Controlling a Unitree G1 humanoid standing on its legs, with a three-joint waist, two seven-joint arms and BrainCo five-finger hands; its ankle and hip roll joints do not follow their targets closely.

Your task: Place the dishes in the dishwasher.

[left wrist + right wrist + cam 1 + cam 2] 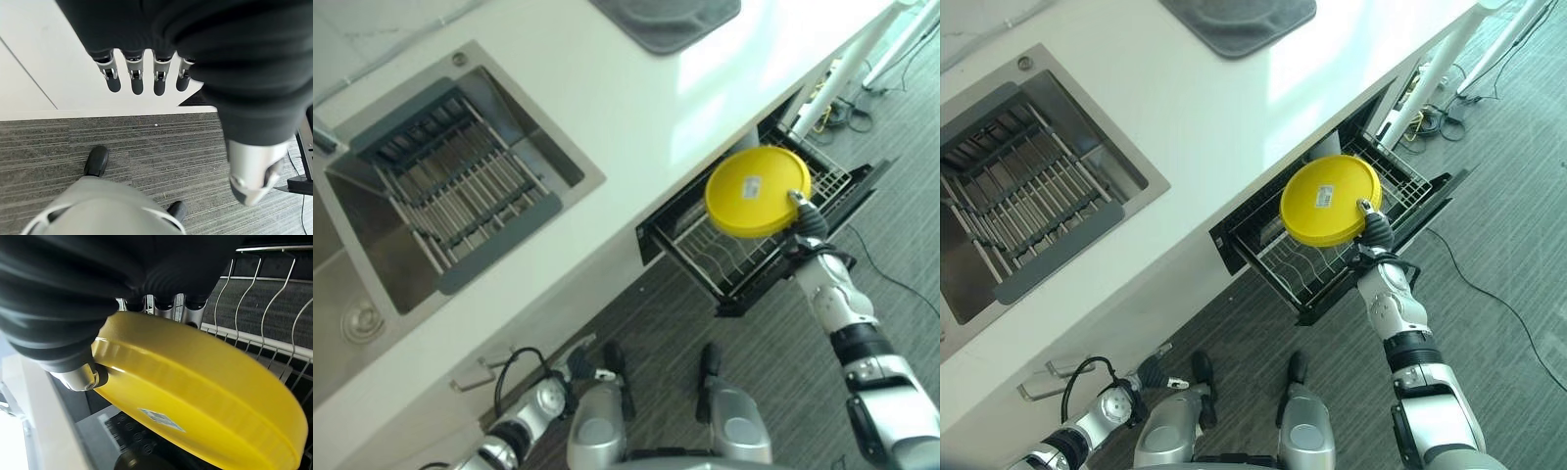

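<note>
A round yellow plate (756, 191) with a small white sticker hangs tilted over the pulled-out dishwasher rack (724, 262). My right hand (806, 217) grips its rim, fingers behind it and thumb in front; the right wrist view has the plate (195, 391) close up above the rack's wire tines (264, 318). The dishwasher drawer (1327, 269) stands open beneath the white counter (636, 98). My left hand (142, 73) hangs low by the cabinet front with straight fingers, holding nothing.
A steel sink (440, 186) with a dark drying rack (460, 196) across it is set into the counter on the left. A grey mat (671, 20) lies at the counter's far edge. White stand legs and cables (847, 88) sit on the grey floor past the dishwasher.
</note>
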